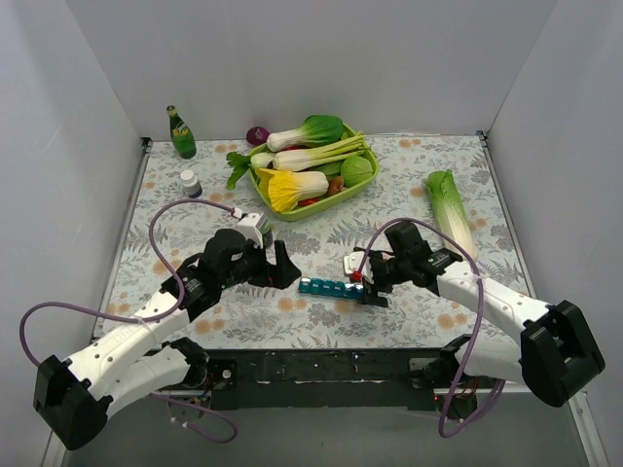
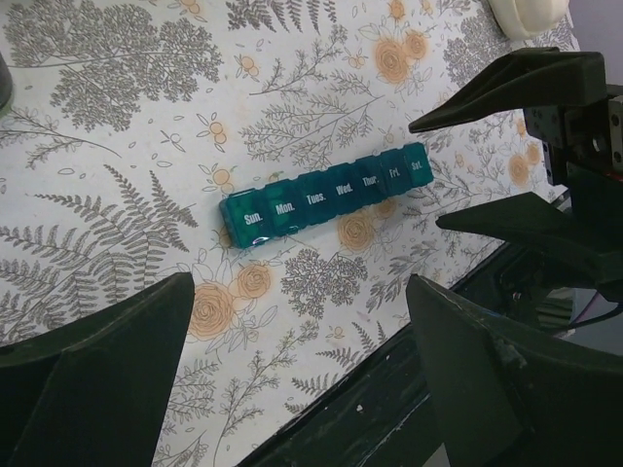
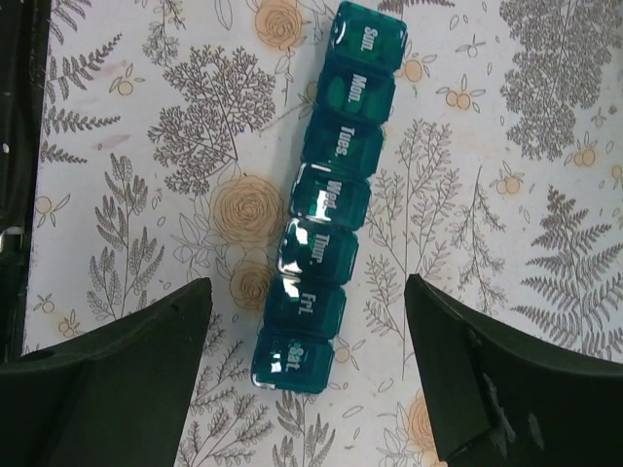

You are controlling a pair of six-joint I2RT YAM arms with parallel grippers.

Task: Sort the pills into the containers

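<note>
The teal pill organiser [image 1: 329, 288] lies flat on the floral tablecloth between my two grippers, all its lids shut, labelled Sun. to Sat. It shows in the left wrist view [image 2: 326, 196] and the right wrist view [image 3: 326, 204]. My left gripper [image 1: 285, 267] is open and empty just left of its Sun. end. My right gripper [image 1: 370, 285] is open and empty, its jaws either side of the Sat. end [image 3: 292, 357] without touching. No loose pills show.
A lime-green basket [image 1: 292, 206] of toy vegetables stands at the back centre. A small white pill bottle [image 1: 191, 183] and a green bottle [image 1: 180, 132] stand at the back left. A lettuce [image 1: 451, 209] lies at the right. The table's black front edge [image 2: 389, 389] is close.
</note>
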